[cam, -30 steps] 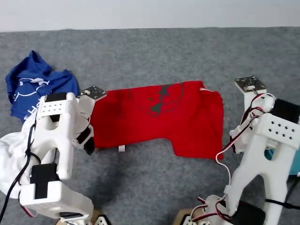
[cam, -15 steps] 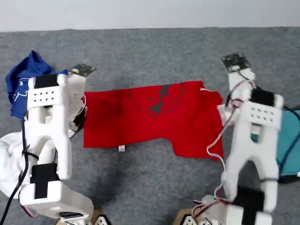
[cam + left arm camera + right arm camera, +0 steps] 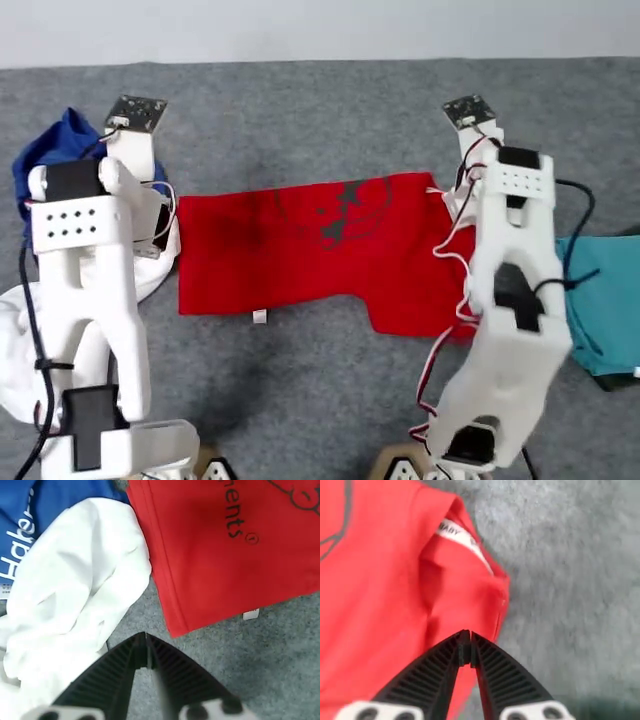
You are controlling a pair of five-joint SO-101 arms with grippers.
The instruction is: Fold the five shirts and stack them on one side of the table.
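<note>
The red shirt (image 3: 320, 250) is lying mid-worktop (image 3: 330, 110), seemingly part-folded. The blue shirt (image 3: 45, 165) and white shirt are waiting crumpled at the left, and a stack is forming at the right, the folded teal shirt on top of a black one. I am holding my left tool (image 3: 146, 645) and right tool (image 3: 465, 642) pressed together, empty, at the red shirt's two ends.

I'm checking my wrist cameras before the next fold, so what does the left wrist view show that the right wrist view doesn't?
Left wrist view, not the right: the white shirt and the blue shirt beside the red shirt, plus a small white tag at its edge. Right wrist view, not the left: the red shirt's neck label. Shared: the red shirt, the gray table cover, and a shut gripper in front, the left gripper and the right gripper.
</note>
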